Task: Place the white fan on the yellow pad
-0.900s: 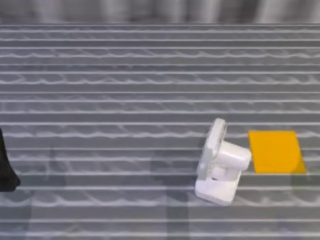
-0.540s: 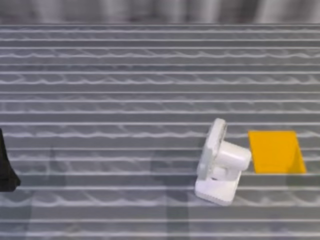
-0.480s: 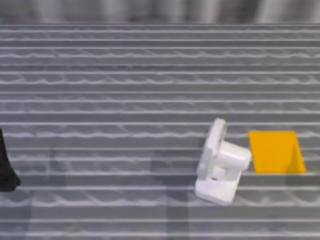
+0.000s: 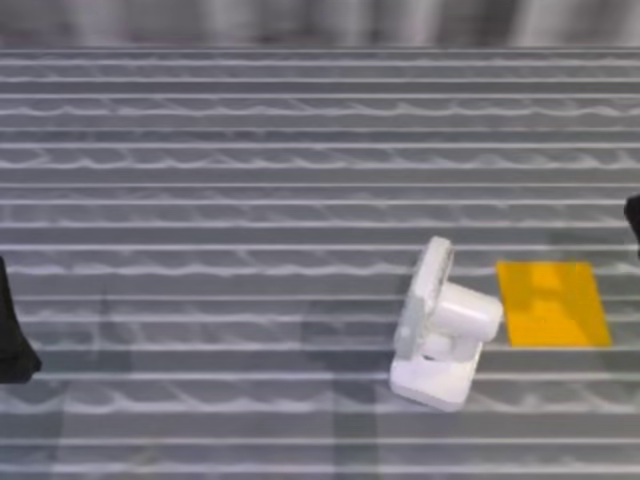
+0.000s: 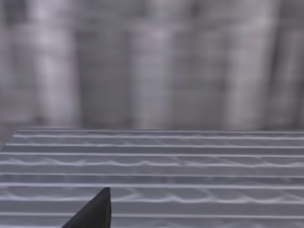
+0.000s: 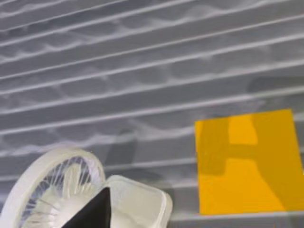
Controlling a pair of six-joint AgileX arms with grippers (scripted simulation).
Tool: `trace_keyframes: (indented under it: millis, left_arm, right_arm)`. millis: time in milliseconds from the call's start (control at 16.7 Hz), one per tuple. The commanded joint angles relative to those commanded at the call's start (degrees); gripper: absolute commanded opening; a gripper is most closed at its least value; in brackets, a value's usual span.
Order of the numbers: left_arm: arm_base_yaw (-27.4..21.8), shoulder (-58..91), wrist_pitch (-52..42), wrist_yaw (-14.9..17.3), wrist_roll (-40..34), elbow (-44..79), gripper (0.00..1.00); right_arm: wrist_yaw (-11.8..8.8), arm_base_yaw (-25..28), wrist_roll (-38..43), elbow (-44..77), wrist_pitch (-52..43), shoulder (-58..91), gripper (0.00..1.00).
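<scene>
The white fan (image 4: pixel 440 325) stands on the striped table right of centre, its caged head turned toward the left. The yellow pad (image 4: pixel 553 303) lies flat just to its right, a small gap apart, with a shadow across it. My right gripper (image 4: pixel 633 215) peeks in at the right edge, above and behind the pad, open and holding nothing. In the right wrist view one dark fingertip (image 6: pixel 97 211) hangs over the fan (image 6: pixel 61 190), with the pad (image 6: pixel 249 164) beside it. My left gripper (image 4: pixel 12 335) is parked at the left edge, open, one fingertip (image 5: pixel 95 213) showing.
The grey striped table (image 4: pixel 250 200) stretches bare to the left of and behind the fan. A blurred grey backdrop (image 5: pixel 152 61) rises beyond the far edge.
The right arm has come into the top view at the right edge, and its shadow has spread across the yellow pad. The fan and the left arm have not moved.
</scene>
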Motion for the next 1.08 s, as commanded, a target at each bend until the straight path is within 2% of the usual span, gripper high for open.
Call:
trace_keyframes:
  millis: [360,600,840,1080]
  left_arm:
    - [0.00,0.00,0.00,0.00,0.00,0.00,1.00]
    - [0.00,0.00,0.00,0.00,0.00,0.00,1.00]
    - [0.00,0.00,0.00,0.00,0.00,0.00,1.00]
    - [0.00,0.00,0.00,0.00,0.00,0.00,1.00]
  right_arm:
    - [-0.07,11.34,18.14,32.32,-23.40,34.30,1.00]
    - [-0.12,17.33,27.66,49.88,-35.79,52.70,1.00]
    - [-0.13,21.07,33.48,60.53,-43.68,64.26,1.00]
    - [-0.12,21.94,34.80,62.85,-45.56,66.81,1.00]
